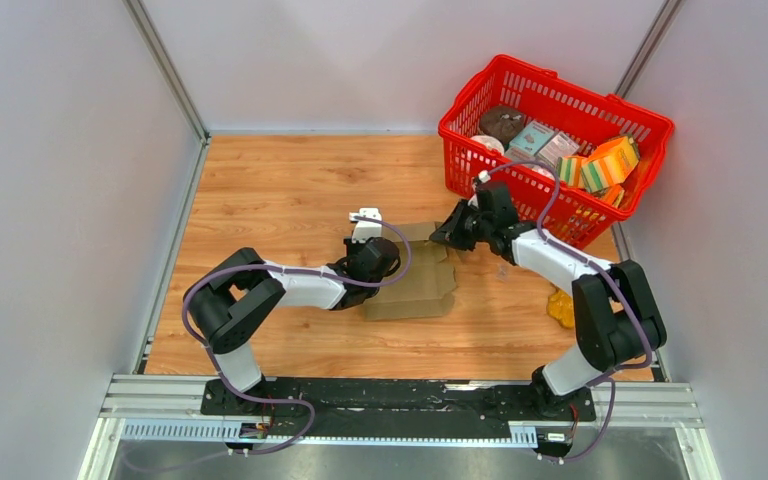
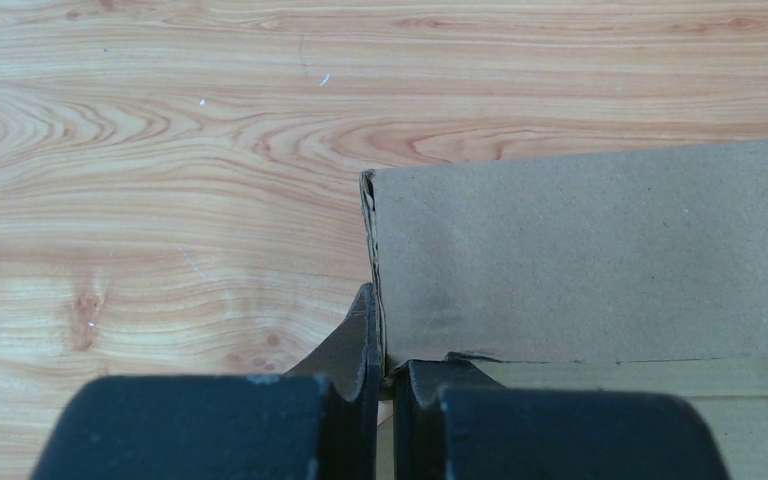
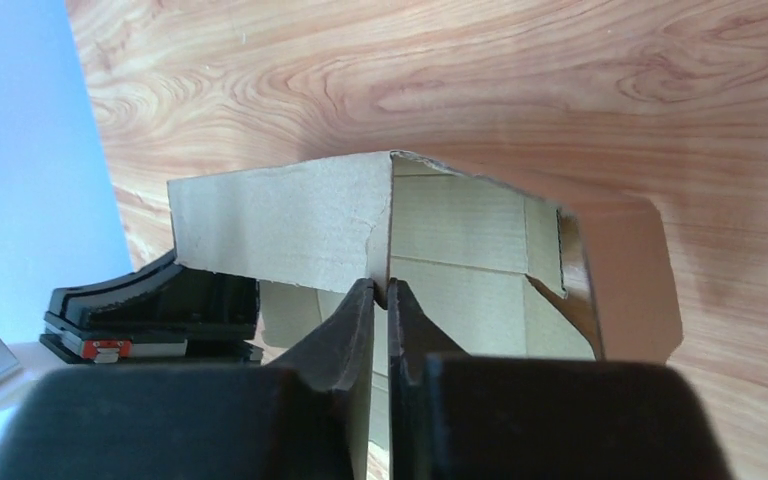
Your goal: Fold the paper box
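Pinching the box [image 1: 420,288] at mid table [image 1: 290,190], we have the left gripper [image 2: 384,350] and right gripper [image 3: 382,298] each clamped tight on a raised wall's edge. Pulling apart could tear the cardboard or slip a wall free. We read no writing on it.

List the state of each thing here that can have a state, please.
paper box: partly folded, one wall raised, top open, a side flap flat on the table.
left gripper: shut on a corner of the paper box.
right gripper: shut on the raised wall's edge.
red basket: upright, holding printed packages.
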You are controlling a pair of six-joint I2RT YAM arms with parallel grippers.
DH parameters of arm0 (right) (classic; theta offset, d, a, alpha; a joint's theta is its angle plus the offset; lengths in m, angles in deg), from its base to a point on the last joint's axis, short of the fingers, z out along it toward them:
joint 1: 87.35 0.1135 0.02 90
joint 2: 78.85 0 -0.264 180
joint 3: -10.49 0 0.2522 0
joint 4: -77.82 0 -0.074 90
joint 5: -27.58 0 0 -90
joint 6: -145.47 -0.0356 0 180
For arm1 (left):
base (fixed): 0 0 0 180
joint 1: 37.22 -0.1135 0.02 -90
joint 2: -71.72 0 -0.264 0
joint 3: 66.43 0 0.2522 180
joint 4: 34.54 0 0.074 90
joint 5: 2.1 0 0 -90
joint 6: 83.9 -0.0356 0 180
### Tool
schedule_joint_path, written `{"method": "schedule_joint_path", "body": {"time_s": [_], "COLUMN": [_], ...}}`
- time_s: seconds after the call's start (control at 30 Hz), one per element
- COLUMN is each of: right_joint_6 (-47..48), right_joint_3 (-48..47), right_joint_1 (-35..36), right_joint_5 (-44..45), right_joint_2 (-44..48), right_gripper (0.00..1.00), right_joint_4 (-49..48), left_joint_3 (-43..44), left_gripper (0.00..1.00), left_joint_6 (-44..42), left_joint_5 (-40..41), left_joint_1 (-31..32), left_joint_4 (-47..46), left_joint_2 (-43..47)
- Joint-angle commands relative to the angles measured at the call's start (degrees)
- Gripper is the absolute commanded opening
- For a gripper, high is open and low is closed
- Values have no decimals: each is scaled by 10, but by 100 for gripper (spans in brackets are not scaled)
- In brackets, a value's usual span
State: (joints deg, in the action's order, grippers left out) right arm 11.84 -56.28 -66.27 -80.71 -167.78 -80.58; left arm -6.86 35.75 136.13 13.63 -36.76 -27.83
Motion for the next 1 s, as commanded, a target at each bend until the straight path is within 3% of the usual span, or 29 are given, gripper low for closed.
{"method": "schedule_joint_path", "body": {"time_s": [0.0,0.13,0.17,0.2,0.23,0.3,0.37,0.47,0.5,0.57,0.7,0.8,0.97], "right_joint_6": [-30,-14,-4,8,21,64,106,139,141,148,156,167,168], "right_joint_3": [16,19,15,13,13,18,24,20,18,13,-9,-22,-23], "right_joint_1": [-10,-14,-14,-13,-12,-5,3,20,25,37,57,71,77], "right_joint_5": [-26,-16,-9,1,29,60,101,126,151,178,270,322,330], "right_joint_2": [17,26,30,35,42,67,81,75,71,63,25,-2,-35], "right_gripper": [0,4,10,33,43,52,54,50,42,36,4,0,0], "right_joint_4": [-73,-60,-45,-31,-1,24,51,64,66,68,75,78,60], "left_joint_3": [12,11,11,11,11,10,10,11,12,11,11,12,15], "left_gripper": [0,0,0,0,0,0,0,0,0,0,0,0,0], "left_joint_6": [-1,2,4,5,6,9,11,11,11,11,12,12,12], "left_joint_5": [0,-1,-1,-1,-1,0,1,1,1,2,2,2,8], "left_joint_1": [0,0,0,0,0,0,0,0,0,0,0,0,0], "left_joint_4": [-7,-5,-4,-2,0,1,1,3,4,5,5,7,12], "left_joint_2": [0,1,1,1,1,4,4,5,4,5,4,3,2]}}
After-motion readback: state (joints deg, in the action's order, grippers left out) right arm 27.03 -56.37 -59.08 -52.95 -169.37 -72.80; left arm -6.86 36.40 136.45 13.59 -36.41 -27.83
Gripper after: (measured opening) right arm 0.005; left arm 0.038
